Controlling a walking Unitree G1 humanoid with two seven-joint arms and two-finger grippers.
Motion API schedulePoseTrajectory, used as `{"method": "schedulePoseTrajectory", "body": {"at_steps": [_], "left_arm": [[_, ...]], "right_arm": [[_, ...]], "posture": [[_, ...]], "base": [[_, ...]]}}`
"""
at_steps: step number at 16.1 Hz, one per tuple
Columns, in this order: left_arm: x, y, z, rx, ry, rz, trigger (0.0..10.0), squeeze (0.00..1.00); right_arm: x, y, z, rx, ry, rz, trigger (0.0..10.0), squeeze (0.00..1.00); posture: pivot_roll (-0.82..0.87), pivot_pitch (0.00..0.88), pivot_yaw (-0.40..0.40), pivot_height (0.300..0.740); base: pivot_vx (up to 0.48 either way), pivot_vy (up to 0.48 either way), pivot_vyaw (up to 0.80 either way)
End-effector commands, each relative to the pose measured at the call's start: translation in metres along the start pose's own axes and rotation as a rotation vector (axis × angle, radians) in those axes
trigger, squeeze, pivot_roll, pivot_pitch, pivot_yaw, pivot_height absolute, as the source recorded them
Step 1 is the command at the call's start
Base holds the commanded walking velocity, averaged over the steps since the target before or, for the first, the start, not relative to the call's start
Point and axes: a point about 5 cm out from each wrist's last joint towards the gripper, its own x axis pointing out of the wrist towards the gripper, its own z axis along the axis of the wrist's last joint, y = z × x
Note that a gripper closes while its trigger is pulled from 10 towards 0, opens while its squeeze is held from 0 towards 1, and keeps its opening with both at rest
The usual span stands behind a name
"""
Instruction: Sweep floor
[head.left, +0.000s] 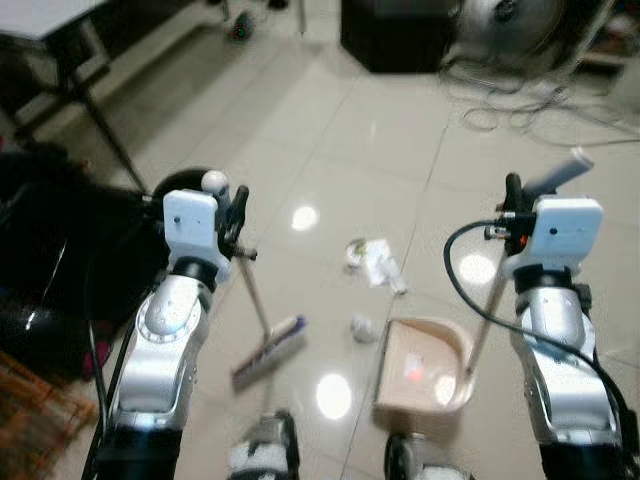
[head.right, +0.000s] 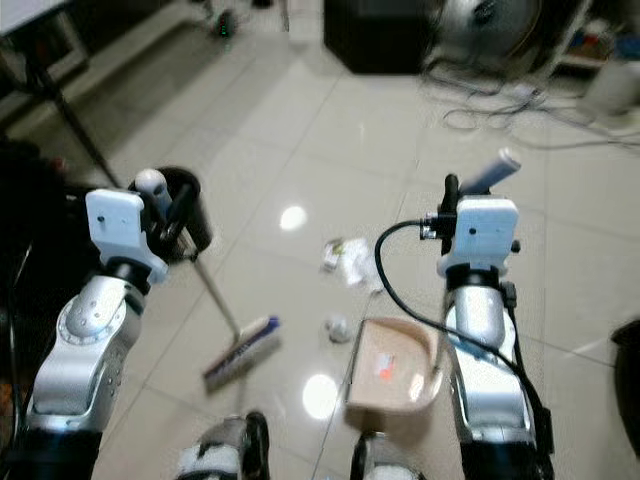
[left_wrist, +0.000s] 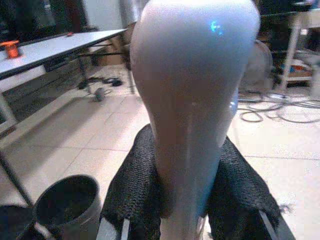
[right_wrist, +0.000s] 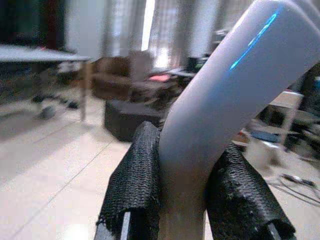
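Pale plastic broom handle is clamped between the left tool's black fingers, near its knob end; brush head hangs just above the tiled floor. Right tool is closed on the dustpan handle, with the beige dustpan held just above the floor near the crumpled paper scraps. Both are judged light, stiff and smooth, so slip or twist in the grip is likely. Litter is judged featherlight, easily scattered.
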Motion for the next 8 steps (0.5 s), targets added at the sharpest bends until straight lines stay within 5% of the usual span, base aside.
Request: {"method": "schedulePoseTrajectory", "body": {"at_steps": [1,2,8], "left_arm": [[0.003,-0.007,0.015,0.011,-0.064,-0.038,10.0,0.0],[0.003,-0.008,0.015,0.008,-0.062,-0.04,10.0,0.0],[0.004,-0.009,0.016,0.003,-0.044,-0.055,10.0,0.0]], "right_arm": [[0.0,-0.007,0.005,-0.001,-0.016,-0.022,10.0,0.0],[-0.001,-0.009,0.005,-0.001,-0.009,-0.028,10.0,0.0],[-0.008,-0.02,0.001,-0.011,0.084,-0.055,10.0,0.0]], "posture": [[0.03,0.075,0.07,0.74],[0.03,0.077,0.071,0.74],[0.03,0.081,0.077,0.74]], "base": [[0.416,0.0,-0.8],[0.424,0.0,-0.8],[0.43,0.0,0.0]]}}
